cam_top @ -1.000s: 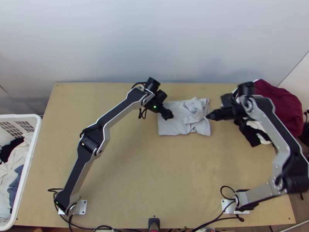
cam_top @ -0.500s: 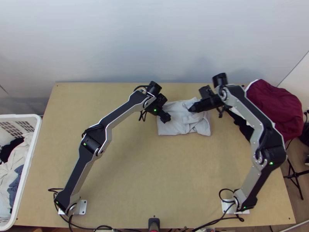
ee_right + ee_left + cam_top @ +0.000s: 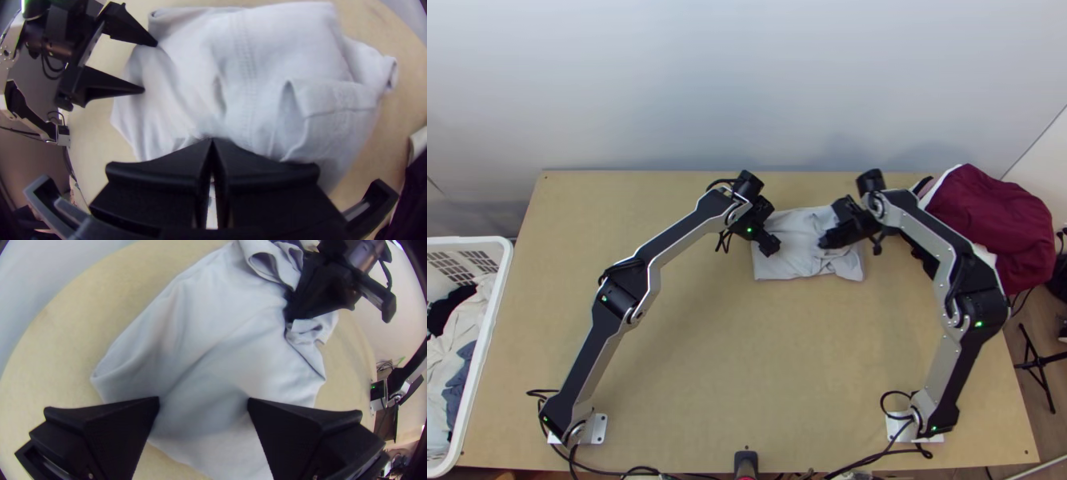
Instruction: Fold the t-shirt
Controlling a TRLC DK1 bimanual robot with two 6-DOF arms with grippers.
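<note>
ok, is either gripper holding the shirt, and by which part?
Left gripper: nothing held, fingers apart at the t-shirt. Right gripper: fingers together at the cloth near the shirt's middle; can't tell if they pinch it.

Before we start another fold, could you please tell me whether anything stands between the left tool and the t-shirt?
Nothing visible does: the left tool is open, just over the pale grey t-shirt. The right tool is farther right, not between them.

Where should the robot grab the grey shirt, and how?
I'd grip the shirt by its left edge in the top view, coming from the left: it lies flatter than the loosely folded right end. The left end effector is open there.
</note>
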